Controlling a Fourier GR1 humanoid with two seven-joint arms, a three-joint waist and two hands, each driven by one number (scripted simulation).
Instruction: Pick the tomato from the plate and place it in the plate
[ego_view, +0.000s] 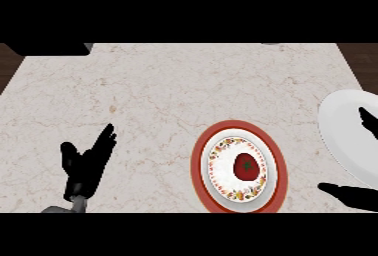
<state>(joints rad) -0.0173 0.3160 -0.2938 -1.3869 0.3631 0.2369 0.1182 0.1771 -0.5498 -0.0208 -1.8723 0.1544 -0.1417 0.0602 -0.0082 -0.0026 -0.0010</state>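
Marble counter (162, 85) bears red-rimmed plate (201, 165), white plate (341, 130).

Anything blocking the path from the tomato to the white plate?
Nothing visible. The tomato sits on the red-rimmed plate; only bare counter separates it from the white plate at the right edge. The right robot hand is beside that gap, open.

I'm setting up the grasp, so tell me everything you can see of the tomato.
The tomato is round, glossy and red, with a small dark stem mark on top. It sits whole at the middle of the red-rimmed plate, inside a flowered ring on the white inner part. Only that plate touches it. Neither hand is on it: the right hand shows to its right, apart from it.
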